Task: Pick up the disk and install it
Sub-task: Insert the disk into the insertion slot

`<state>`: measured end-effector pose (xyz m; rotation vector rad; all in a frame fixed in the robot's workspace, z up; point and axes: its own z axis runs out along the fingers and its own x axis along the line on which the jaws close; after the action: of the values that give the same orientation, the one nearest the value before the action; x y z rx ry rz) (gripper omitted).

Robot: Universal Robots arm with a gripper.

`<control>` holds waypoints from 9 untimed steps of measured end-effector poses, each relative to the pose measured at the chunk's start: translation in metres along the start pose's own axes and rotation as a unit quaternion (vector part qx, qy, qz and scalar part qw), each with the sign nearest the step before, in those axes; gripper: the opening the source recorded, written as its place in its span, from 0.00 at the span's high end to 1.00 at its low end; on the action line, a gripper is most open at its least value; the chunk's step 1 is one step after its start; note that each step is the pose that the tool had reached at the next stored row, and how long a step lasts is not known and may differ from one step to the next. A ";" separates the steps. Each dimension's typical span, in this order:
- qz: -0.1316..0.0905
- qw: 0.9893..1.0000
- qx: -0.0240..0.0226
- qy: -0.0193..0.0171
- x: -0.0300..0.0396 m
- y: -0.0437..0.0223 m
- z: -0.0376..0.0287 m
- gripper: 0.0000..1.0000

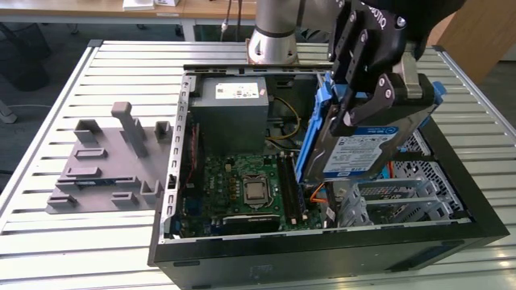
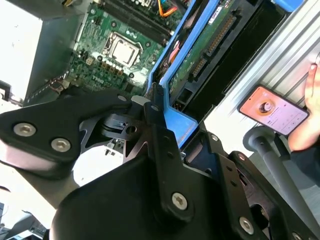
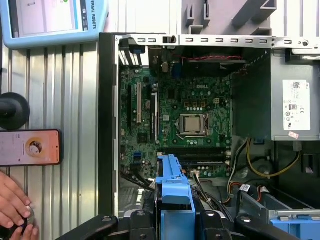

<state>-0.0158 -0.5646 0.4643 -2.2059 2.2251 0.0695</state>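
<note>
Blue plastic frames the disk [image 1: 359, 154], and the gripper [image 1: 385, 104] is closed on that carrier [image 1: 316, 130], clamping it from opposite sides. The disk hangs clear of everything, steeply tilted with its label toward the exterior camera. It sits above the open computer case [image 1: 322, 251], along the case edge at the exterior view's right and over the metal drive cage [image 1: 399, 199] near that edge's front corner. The case lies open side up on the slatted bench [image 1: 72, 241], toward the bench edge at the exterior view's right.

By my reading the pick is done and the install is in hand: the disk is lifted but not yet seated. Seating it would call for bringing the carrier out of its tilt and into line with the cage, while keeping off the orange cable [image 1: 316, 194] just beside the cage.

The exterior view gives the tilt and the gap between disk and cage, plus the grey fixture [image 1: 105, 163] near the bench's opposite edge. The second wrist view gives the disk's [image 2: 202, 52] green circuit-board underside and connector, where the exterior view presents the label face. The first wrist view sets the carrier's [image 3: 172, 185] end against the motherboard [image 3: 185, 115]. It also shows the bench beside the case, with a phone [image 3: 30, 147], a person's hand [image 3: 12, 200] near it, and a pendant [image 3: 50, 20] at the bench's edge.
</note>
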 end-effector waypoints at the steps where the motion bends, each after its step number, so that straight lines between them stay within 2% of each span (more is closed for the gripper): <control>1: 0.000 1.000 0.000 0.000 0.0002 -0.0017 0.0004 0.64; 7: 0.000 1.000 0.000 0.000 0.0076 -0.0060 0.0025 0.64; 9: 0.000 1.000 0.000 0.000 0.0079 -0.0113 0.0026 0.64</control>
<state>-0.0047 -0.5724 0.4611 -2.2060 2.2252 0.0695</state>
